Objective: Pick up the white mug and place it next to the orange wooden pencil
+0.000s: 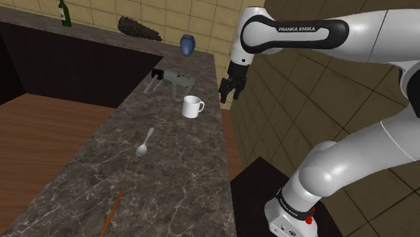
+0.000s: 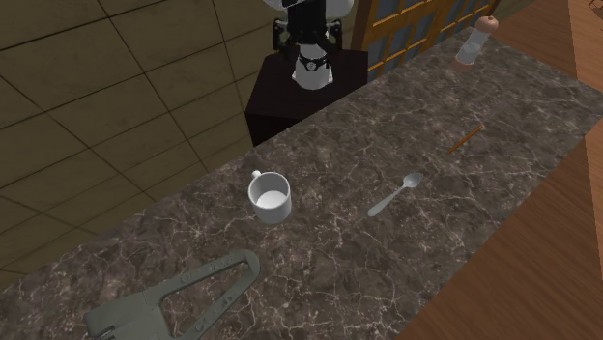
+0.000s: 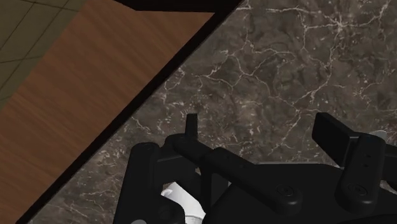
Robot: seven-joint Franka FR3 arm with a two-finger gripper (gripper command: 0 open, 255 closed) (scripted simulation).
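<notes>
A white cylindrical mug (image 1: 192, 106) (image 2: 270, 198) stands upright and empty on a long dark marble-patterned counter (image 1: 168, 168) (image 2: 367, 261), close to the counter's right edge in the shoulder view, its handle turned towards that edge. The all-black two-finger gripper (image 1: 229, 96) (image 3: 261, 130) hangs in the air to the right of the mug and higher than it, past the counter's edge and apart from the mug; its fingers stand well apart and nothing is between them. On the dark band of the white robot arm (image 1: 377, 47) white capitals read "FRANKA EMIKA"; smaller lettering low on the arm's base is too small to read. Nearer the shoulder camera a small silver metal spoon (image 1: 145, 143) (image 2: 394, 196) lies flat between the mug and a thin orange pencil (image 1: 112, 210) (image 2: 466, 138), which lies at the near end of the counter, well apart from the mug. Beyond the mug lies a flat grey framed tool (image 1: 171, 79) (image 2: 184, 299). On the far ledge stand a round blue vase (image 1: 187, 44) and a green glass bottle (image 1: 64, 13) whose label cannot be read. In the second exterior view a pale grinder with a brown cap (image 2: 473, 43) stands on the counter beyond the pencil.
</notes>
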